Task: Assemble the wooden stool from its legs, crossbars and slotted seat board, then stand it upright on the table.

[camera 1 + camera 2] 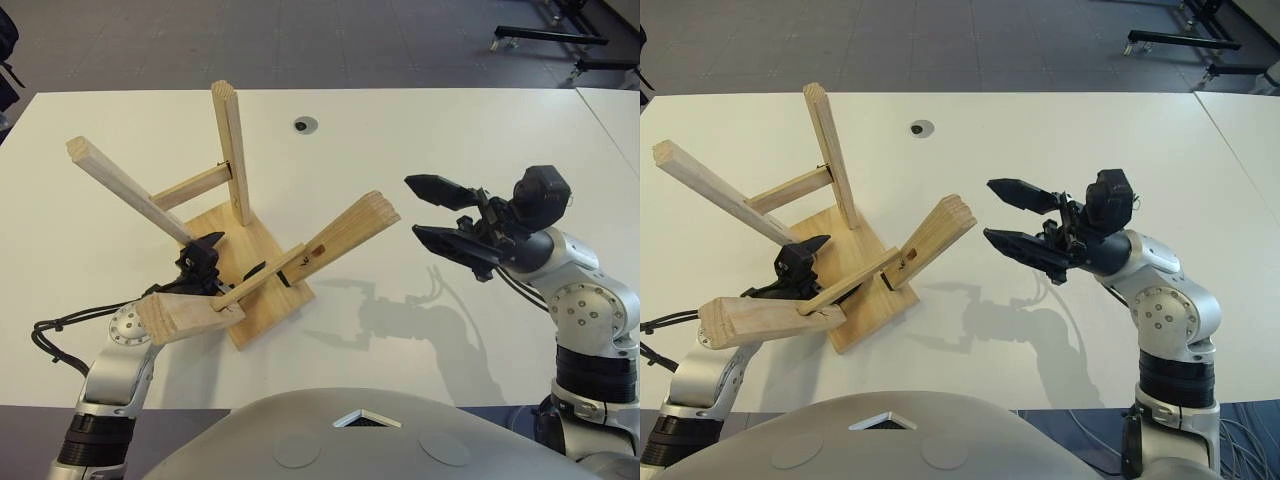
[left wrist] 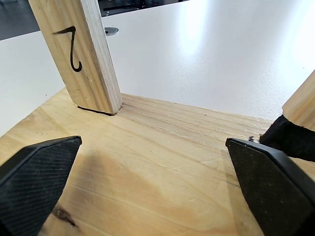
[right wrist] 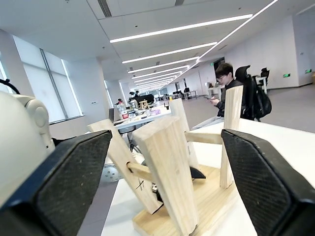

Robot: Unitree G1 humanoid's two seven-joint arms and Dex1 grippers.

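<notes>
The wooden stool lies upside down, its seat board [image 1: 268, 312] flat on the white table. Its legs stick upward: one nearly upright [image 1: 232, 150], one leaning far left [image 1: 120, 185], one leaning right [image 1: 345, 235], and one low at the near left [image 1: 180, 315]. A crossbar [image 1: 192, 187] joins the two far legs; another [image 1: 262, 280] joins the near pair. My left gripper [image 1: 205, 262] is open just above the board between the legs, nothing between its fingers [image 2: 39, 182]. My right gripper [image 1: 412, 206] hovers open to the right of the right-leaning leg [image 3: 167, 167], apart from it.
A round cable port [image 1: 304, 125] sits in the table [image 1: 480, 130] behind the stool. A second table [image 1: 612, 112] adjoins at the right. Bare tabletop stretches right of the stool and toward the front edge.
</notes>
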